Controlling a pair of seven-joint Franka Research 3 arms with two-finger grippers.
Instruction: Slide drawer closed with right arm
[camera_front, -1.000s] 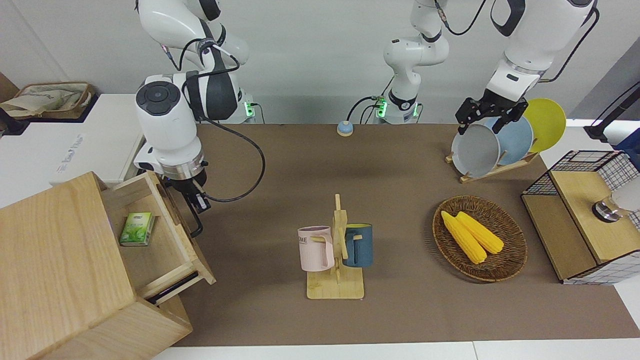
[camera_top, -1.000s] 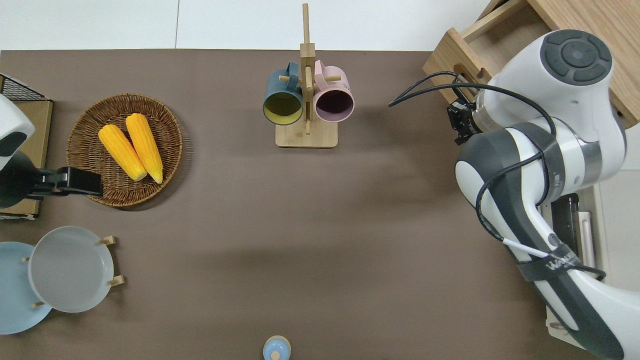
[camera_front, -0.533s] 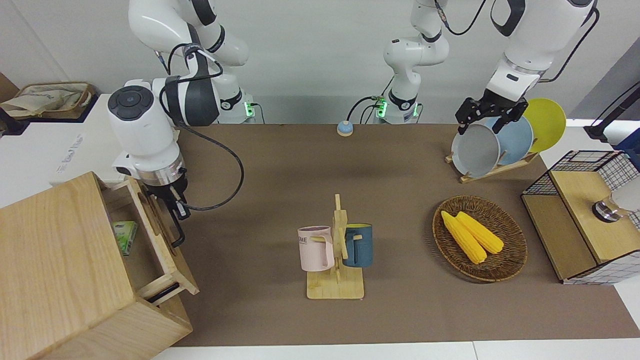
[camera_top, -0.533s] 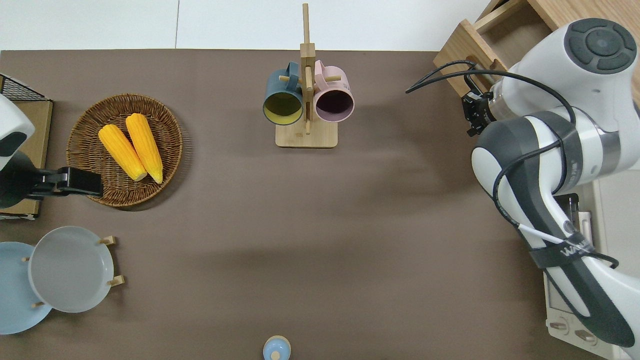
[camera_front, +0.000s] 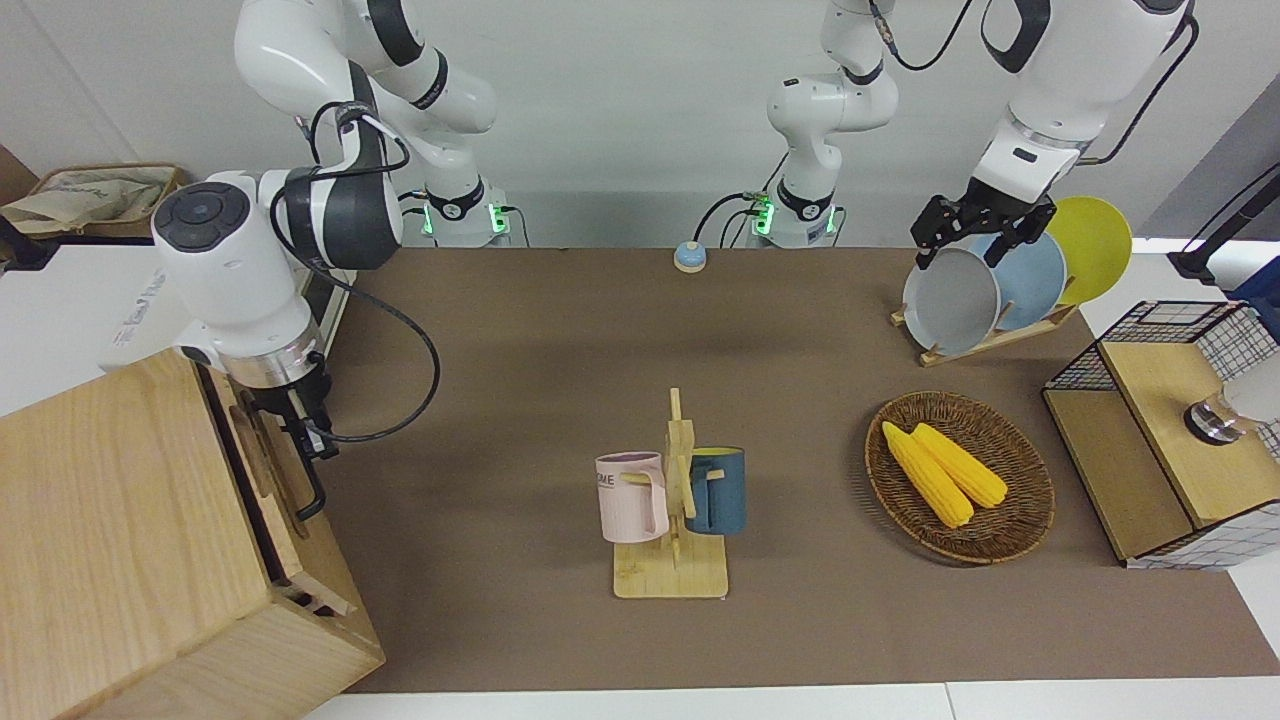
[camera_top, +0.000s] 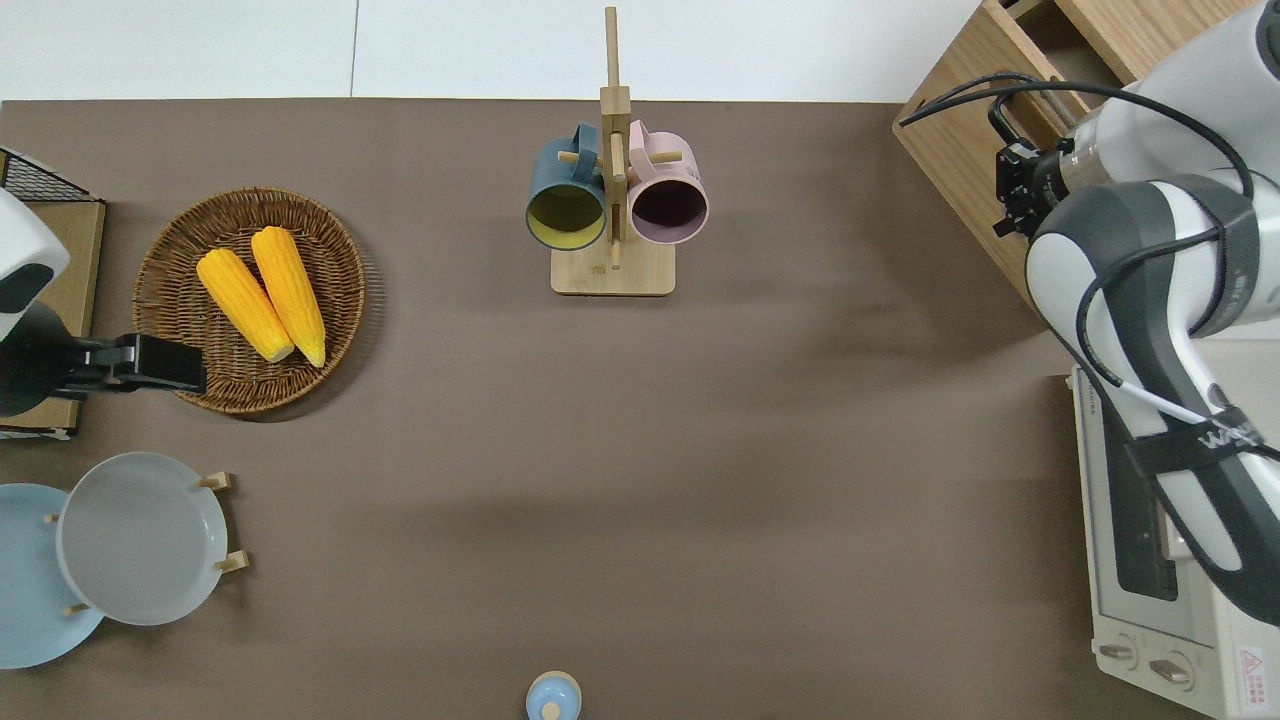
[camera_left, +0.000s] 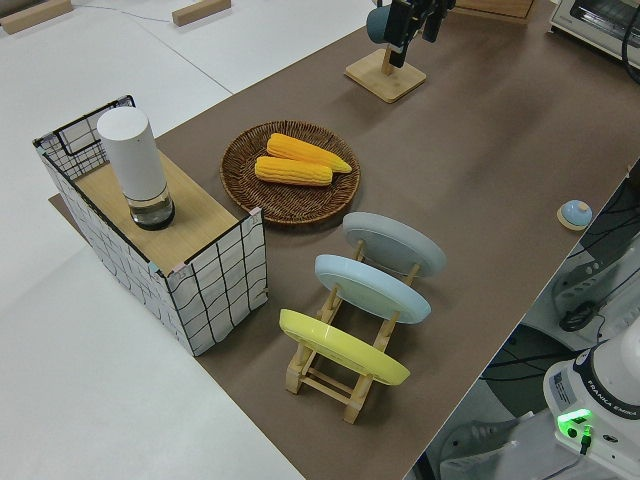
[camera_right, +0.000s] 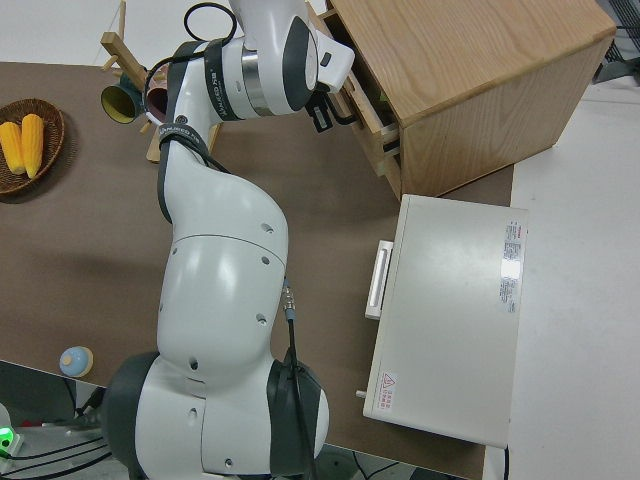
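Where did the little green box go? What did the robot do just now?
The right gripper, at the black handle, pushed the drawer into the wooden cabinet until it was almost shut. The green box went in with it and is now hidden. Nothing was picked up or let go. The left arm is parked; mugs, corn and plates stayed put.

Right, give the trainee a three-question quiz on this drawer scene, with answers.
1. True or false: the drawer is pulled all the way out of the cabinet.
2. Which gripper is at the drawer's handle: A) right gripper B) left gripper?
3. How many corn cobs lie in the basket?

Key: 1 false, it is almost fully in. 2 A; the left arm is parked. 3 two.
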